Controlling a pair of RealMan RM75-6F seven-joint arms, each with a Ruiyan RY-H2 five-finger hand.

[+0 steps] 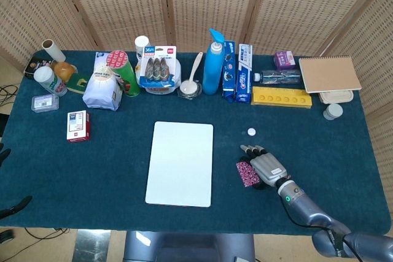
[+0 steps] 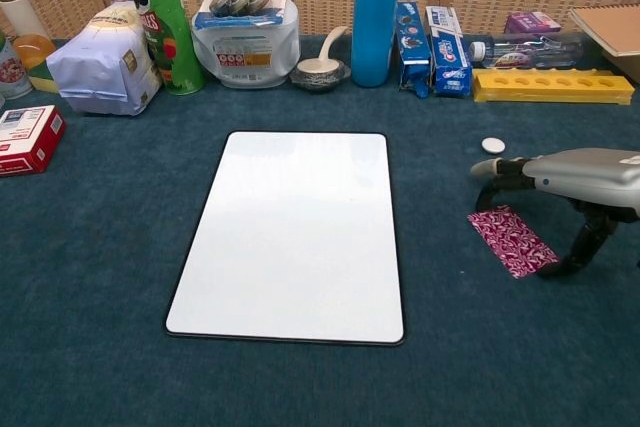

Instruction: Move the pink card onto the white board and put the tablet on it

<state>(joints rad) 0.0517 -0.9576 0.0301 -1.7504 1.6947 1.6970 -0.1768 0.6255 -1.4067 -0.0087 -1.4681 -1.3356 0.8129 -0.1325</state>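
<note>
The pink patterned card [image 1: 246, 173] [image 2: 508, 240] lies flat on the blue cloth, right of the white board [image 1: 180, 162] [image 2: 295, 232]. A small round white tablet [image 1: 251, 132] [image 2: 492, 145] sits on the cloth just beyond the card. My right hand [image 1: 264, 165] [image 2: 578, 179] hovers over the card's right side, palm down. Its fingers [image 2: 490, 175] bend down toward the card's far end, and its thumb [image 2: 580, 247] stands at the card's near right corner. It holds nothing. Of my left hand [image 1: 11, 204] only dark fingertips show at the left edge, spread and off the table.
Along the back stand a chips can [image 1: 124, 72], a white bag [image 1: 102, 90], a plastic tub [image 1: 158, 72], a blue bottle [image 1: 213, 62], toothpaste boxes [image 1: 244, 72], a yellow tray [image 1: 281, 97] and a notebook [image 1: 328, 73]. A red-and-white box [image 1: 78, 126] lies to the left.
</note>
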